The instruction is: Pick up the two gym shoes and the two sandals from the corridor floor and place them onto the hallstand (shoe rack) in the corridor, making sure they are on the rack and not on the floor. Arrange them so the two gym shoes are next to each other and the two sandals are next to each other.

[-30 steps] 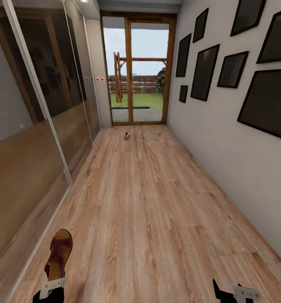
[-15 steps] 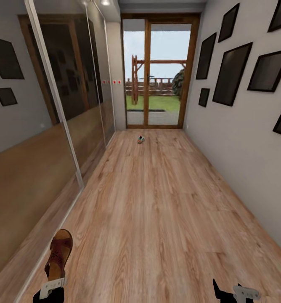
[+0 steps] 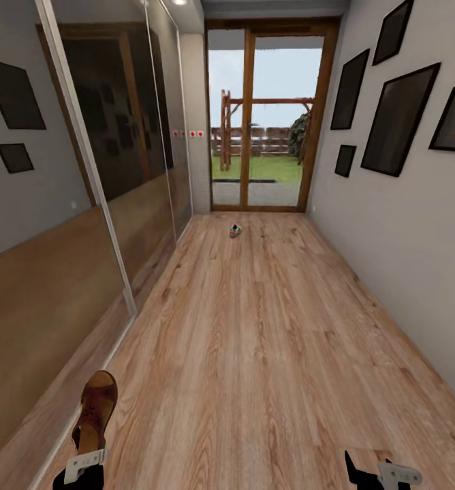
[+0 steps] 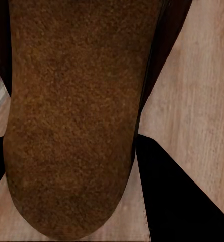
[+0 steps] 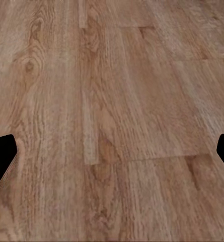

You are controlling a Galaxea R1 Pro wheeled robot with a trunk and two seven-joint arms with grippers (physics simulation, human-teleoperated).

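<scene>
Corridor floor (image 3: 255, 354): light wood-grain planks running the length of the passage to a glazed door (image 3: 268, 122) with a wooden frame at the far end; garden visible beyond the glass.

Sandal (image 3: 97, 408): dark brown leather, held off the floor at the robot's left, toe pointing away down the corridor; in the left wrist view its tan footbed (image 4: 71, 116) lies between the dark fingers.

Left gripper (image 3: 84, 464): clamped on the sandal's heel end.

Right gripper (image 3: 377, 471): low at the robot's right, above bare planks; in the right wrist view its two dark fingertips (image 5: 1, 154) sit wide apart at either edge, nothing between them.

Gym shoe (image 3: 235, 231): one, white with green and red touches, lying on the floor far down the corridor, near the door; too small to tell its details.

Left wall: mirrored sliding panels (image 3: 64, 190) reflecting floor and frames.

Right wall: dark picture frames (image 3: 398, 116), several, hung at staggered heights.
</scene>
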